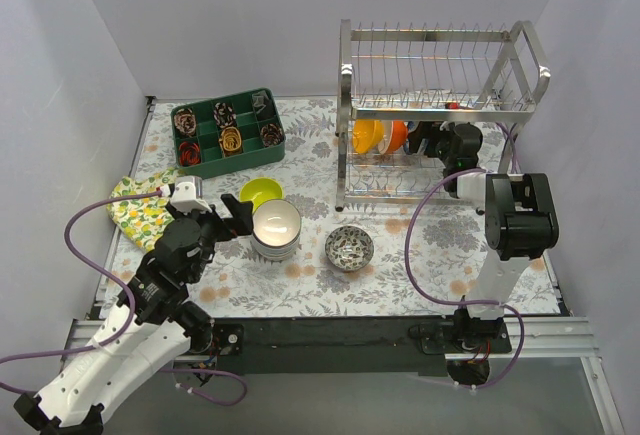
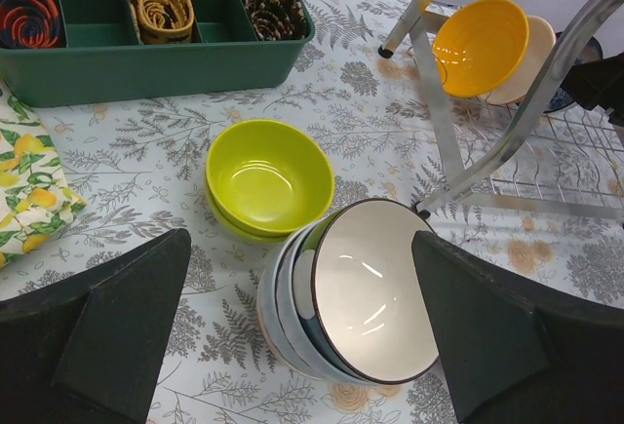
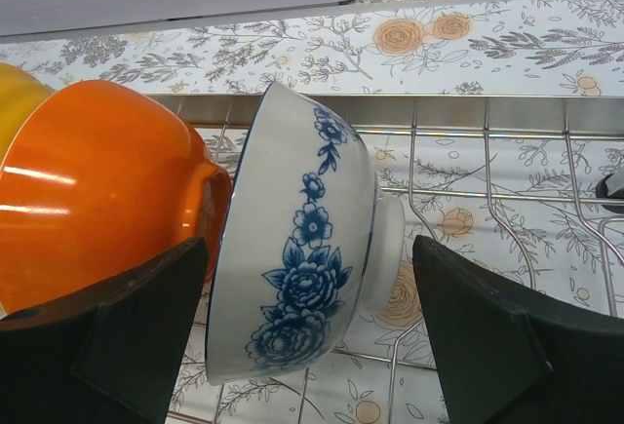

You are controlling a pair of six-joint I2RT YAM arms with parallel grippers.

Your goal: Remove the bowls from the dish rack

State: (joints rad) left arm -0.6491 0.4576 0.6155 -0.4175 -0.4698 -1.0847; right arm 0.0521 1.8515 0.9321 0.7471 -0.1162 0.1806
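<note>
Fern-and-rose printed cloth [image 1: 330, 290] lies under everything, and at about two o'clock on it stands the dish rack [image 1: 440, 105]. Its lower tier holds a yellow bowl [image 2: 478, 44], an orange bowl [image 3: 97, 200] and a blue-flowered bowl [image 3: 292, 278], all on edge. The right gripper [image 3: 310, 341] hangs spread wide astride the blue-flowered one — one finger on the rim side by the orange bowl, the other beyond the foot — not touching it, as far as I can make out.

Just at nine o'clock of the cloth's middle sits a stack of bowls [image 1: 275, 230], with lime-green bowls [image 1: 260, 192] at its eleven o'clock and a dark patterned bowl [image 1: 349, 247] at its three. The left gripper [image 2: 307, 341] gapes wide to the left of the stack, holding nothing.

That blue-flowered bowl looks glazed, stiff, slick and chip-prone. I'd pinch its wall near the rim and lift it slightly, then draw it out through the open front of the rack.
</note>
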